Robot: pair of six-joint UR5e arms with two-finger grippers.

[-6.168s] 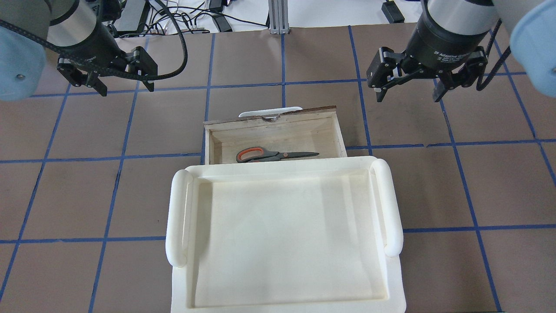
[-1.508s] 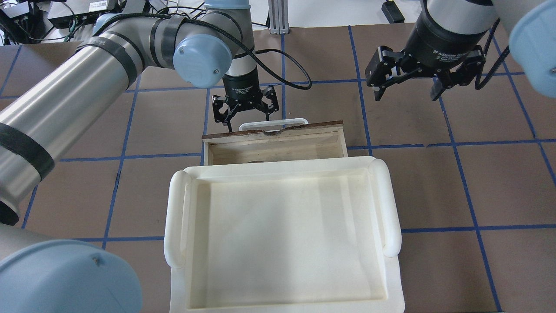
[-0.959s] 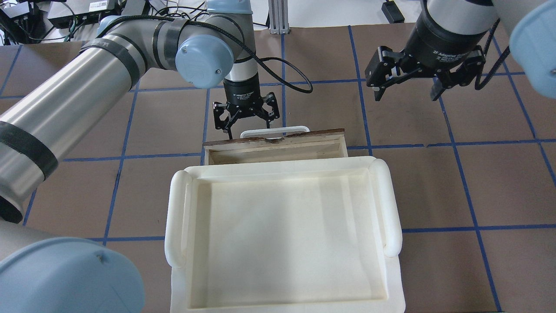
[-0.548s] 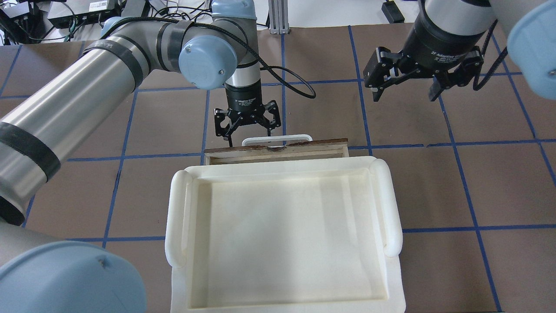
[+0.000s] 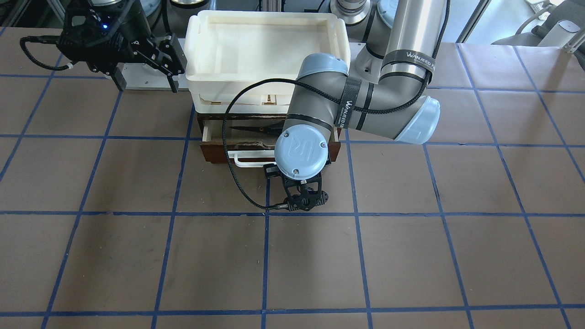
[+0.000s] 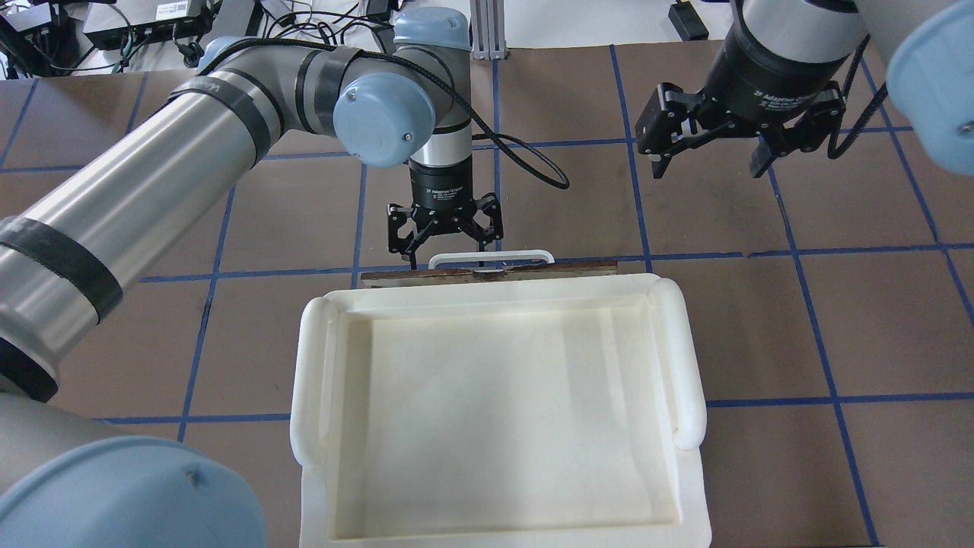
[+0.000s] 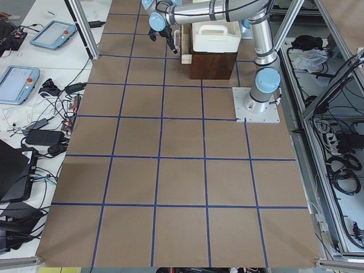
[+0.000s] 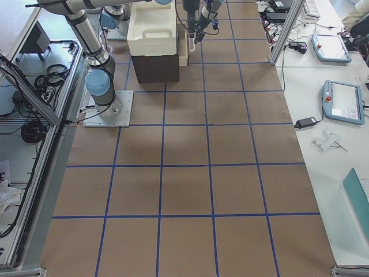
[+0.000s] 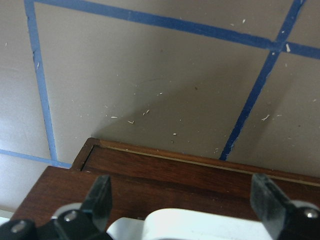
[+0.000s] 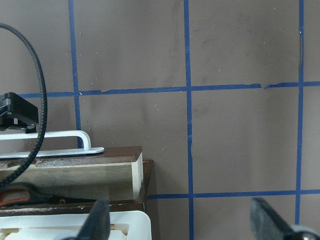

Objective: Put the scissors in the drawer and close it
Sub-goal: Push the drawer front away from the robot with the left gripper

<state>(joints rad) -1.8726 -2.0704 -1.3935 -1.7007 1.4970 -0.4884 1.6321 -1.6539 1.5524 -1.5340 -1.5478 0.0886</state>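
From overhead we see only the top edge of the drawer and its white handle, which poke out past the white tray sitting above it. The drawer's inside is hidden there. The front-facing view shows us more: the drawer stands out by a narrow gap, and the scissors lie inside it, along its width. The right wrist view agrees, showing a dark blade and a bit of orange-red loop just behind the drawer's front wall.

The left gripper hangs just in front of the drawer with its jaws apart. Its own wrist camera puts the handle between the two fingers, close to the dark front, though we cannot tell whether they touch. The right gripper hovers well off the drawer's right end, above the table, with its jaws spread wide.
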